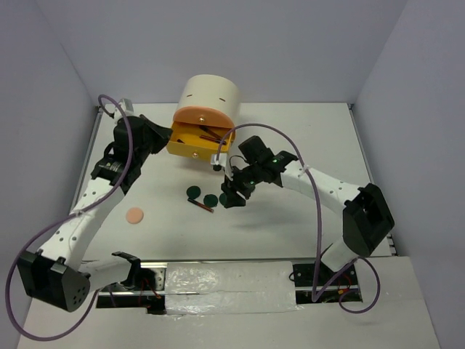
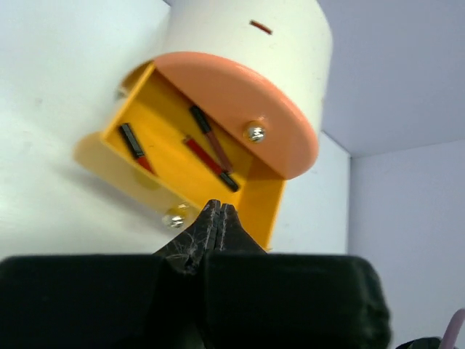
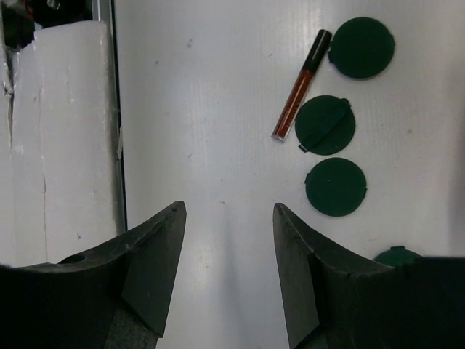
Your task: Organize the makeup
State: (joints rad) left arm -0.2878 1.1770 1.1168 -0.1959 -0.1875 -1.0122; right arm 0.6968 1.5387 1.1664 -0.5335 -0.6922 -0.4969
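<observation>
Three dark green discs (image 3: 335, 187) and a dark-red stick (image 3: 300, 87) lie on the white table, with a fourth disc (image 3: 396, 256) half hidden behind my right finger. My right gripper (image 3: 229, 211) is open and empty, hovering over bare table just beside the discs (image 1: 211, 199); in the top view it (image 1: 232, 193) is right of them. A peach puff (image 1: 135, 215) lies to the left. My left gripper (image 2: 219, 207) is shut and empty, at the front edge of the open yellow drawer (image 2: 265, 211), which holds three dark-red sticks (image 2: 207, 156).
The cream drum cabinet (image 1: 211, 93) stands at the back centre, its orange drawer (image 1: 203, 118) above the pulled-out yellow one (image 1: 190, 145). A white foam strip (image 3: 65, 131) runs along the table's near edge. Purple cables loop over both arms.
</observation>
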